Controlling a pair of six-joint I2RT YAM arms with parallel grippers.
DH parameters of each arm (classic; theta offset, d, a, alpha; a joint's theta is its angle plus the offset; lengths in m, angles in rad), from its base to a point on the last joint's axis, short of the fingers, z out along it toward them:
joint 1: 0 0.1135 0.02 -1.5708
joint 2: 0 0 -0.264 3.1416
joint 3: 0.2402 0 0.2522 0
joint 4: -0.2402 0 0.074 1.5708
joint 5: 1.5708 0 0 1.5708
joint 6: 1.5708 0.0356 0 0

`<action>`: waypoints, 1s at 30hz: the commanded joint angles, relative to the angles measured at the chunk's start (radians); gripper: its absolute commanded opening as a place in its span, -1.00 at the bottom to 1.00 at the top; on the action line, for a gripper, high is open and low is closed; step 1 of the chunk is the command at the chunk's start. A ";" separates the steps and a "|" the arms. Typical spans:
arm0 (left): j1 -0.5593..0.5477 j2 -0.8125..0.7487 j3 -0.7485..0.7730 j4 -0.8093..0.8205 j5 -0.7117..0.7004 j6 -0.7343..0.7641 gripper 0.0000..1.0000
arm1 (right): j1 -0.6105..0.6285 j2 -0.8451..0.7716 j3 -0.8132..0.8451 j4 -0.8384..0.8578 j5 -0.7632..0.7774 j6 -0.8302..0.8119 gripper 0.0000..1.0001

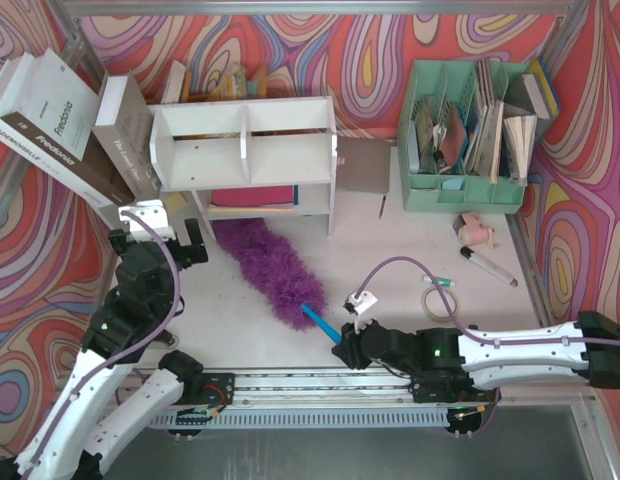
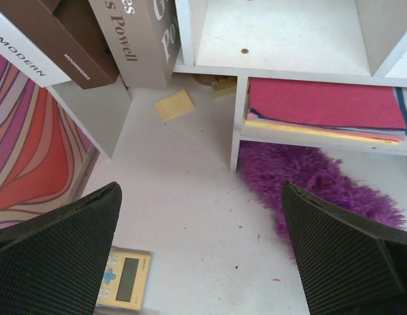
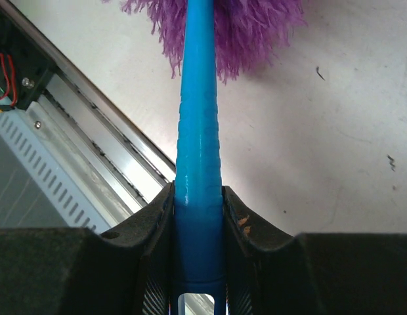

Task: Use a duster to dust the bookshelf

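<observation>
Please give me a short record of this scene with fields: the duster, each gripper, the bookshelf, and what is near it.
duster: purple head lies on the table in front of the bookshelf's lower tier
blue handle: points to the right arm
right gripper: shut on the blue handle
left gripper: open, empty, above the table left of the duster head
bookshelf: at the back, left of centre, pink sheets in lower tier
books: lean at its left side
green file organizer: far right

White arm links (image 1: 530,345) with black joints (image 1: 140,272), lilac cables (image 1: 390,264), black textured claw fingers (image 2: 52,252).
</observation>
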 commanded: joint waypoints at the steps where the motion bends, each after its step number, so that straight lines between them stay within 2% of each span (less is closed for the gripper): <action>1: 0.007 -0.039 -0.029 0.035 0.073 0.006 0.97 | 0.005 0.029 0.035 0.204 0.016 -0.055 -1.00; 5: 0.006 -0.038 -0.030 0.034 0.047 0.005 0.97 | 0.005 -0.012 0.034 0.085 0.099 0.001 -1.00; 10: 0.007 -0.015 -0.022 0.022 0.022 0.002 0.97 | 0.005 -0.154 -0.008 -0.033 0.175 0.076 -1.00; 14: 0.007 -0.015 -0.021 0.021 0.016 0.002 0.97 | 0.006 -0.161 -0.038 0.039 0.139 0.067 -1.00; 19: 0.006 -0.014 -0.021 0.021 0.010 0.001 0.97 | 0.005 0.009 -0.018 0.186 0.050 0.023 -1.00; 23: 0.007 -0.010 -0.021 0.019 0.010 0.001 0.97 | 0.005 0.120 0.028 0.241 -0.003 -0.014 -1.00; 26: 0.006 -0.007 -0.019 0.016 0.011 0.001 0.97 | 0.006 0.116 0.018 0.274 -0.009 -0.028 -1.00; 30: 0.006 -0.007 -0.017 0.016 0.011 0.002 0.97 | 0.006 0.027 -0.012 0.235 0.044 -0.018 -1.00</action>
